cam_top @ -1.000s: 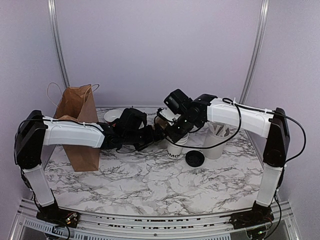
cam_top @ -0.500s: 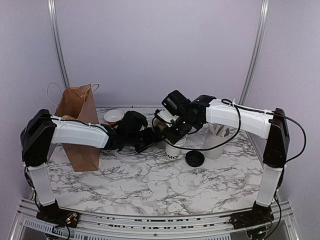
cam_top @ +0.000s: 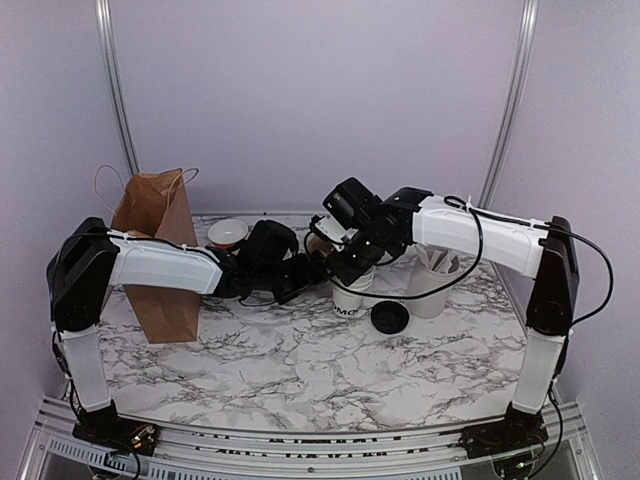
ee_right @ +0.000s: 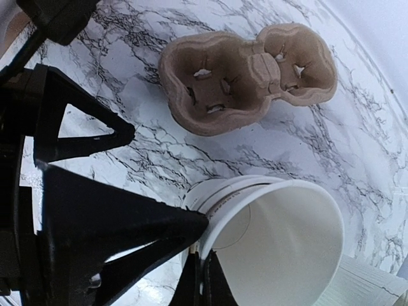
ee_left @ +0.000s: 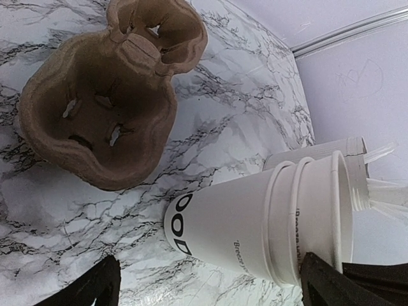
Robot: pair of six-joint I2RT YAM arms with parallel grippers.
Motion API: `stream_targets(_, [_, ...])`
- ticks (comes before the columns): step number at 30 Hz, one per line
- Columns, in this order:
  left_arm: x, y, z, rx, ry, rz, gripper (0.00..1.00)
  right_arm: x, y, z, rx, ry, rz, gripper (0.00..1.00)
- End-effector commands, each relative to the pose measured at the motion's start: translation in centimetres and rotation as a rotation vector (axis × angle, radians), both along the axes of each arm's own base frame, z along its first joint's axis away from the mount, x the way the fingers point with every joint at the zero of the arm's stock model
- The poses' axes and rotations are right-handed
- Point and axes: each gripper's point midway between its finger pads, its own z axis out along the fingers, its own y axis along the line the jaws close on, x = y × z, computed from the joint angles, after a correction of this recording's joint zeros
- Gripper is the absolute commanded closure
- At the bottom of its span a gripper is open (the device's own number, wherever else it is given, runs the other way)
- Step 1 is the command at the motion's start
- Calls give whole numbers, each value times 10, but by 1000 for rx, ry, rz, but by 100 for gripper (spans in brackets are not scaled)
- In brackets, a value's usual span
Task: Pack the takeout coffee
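Fingers of the right claw (ee_right: 203, 275) were pinched shut on the rim of the white cup (ee_right: 287, 245), topmost in a nested stack (ee_left: 223, 223) at mid-desk (cam_top: 300, 370). The left claw (ee_left: 207, 284) gaped wide, with both tips on the left side of that stack. The black lid (cam_top: 389, 318) lay just right of it. A broad stretch of marble ran to the near edge. The cardboard carrier (ee_right: 248, 76) sat behind, and the paper bag (cam_top: 158, 260) stood far left.

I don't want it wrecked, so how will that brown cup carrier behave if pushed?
The cup carrier looks like thin moulded pulp, so probably light and easily dented. Low and wide on the smooth marble table, it should slide rather than tip.
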Motion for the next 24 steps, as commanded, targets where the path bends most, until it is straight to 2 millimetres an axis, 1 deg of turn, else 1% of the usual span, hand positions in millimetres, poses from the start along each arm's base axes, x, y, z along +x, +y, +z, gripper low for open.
stream_targets(1, [4, -2, -8, 20, 10, -6, 1, 4, 11, 42, 65, -83, 0, 100])
stream_targets(3, [3, -1, -12, 29, 17, -4, 1, 7, 13, 54, 79, -109, -3, 100])
stream_targets(9, [2, 0, -14, 36, 18, -4, 1, 11, 10, 61, 61, -135, -11, 100])
stream_targets(13, [4, -2, -6, 28, 0, -9, 1, 16, 5, 72, 40, -171, -31, 100])
stream_targets(17, [8, -8, 4, 16, -22, -24, 1, 20, 0, 84, 30, -201, -45, 100])
stream_targets(19, [8, -9, 4, 36, -18, -33, 1, 21, -3, 88, 22, -217, -53, 100])
stream_targets(22, [11, -11, 14, 38, -39, -39, 1, 22, -7, 96, 11, -237, -64, 100])
stream_targets(24, [13, -9, 19, 50, -54, -33, 1, 22, -10, 103, 13, -251, -70, 100])
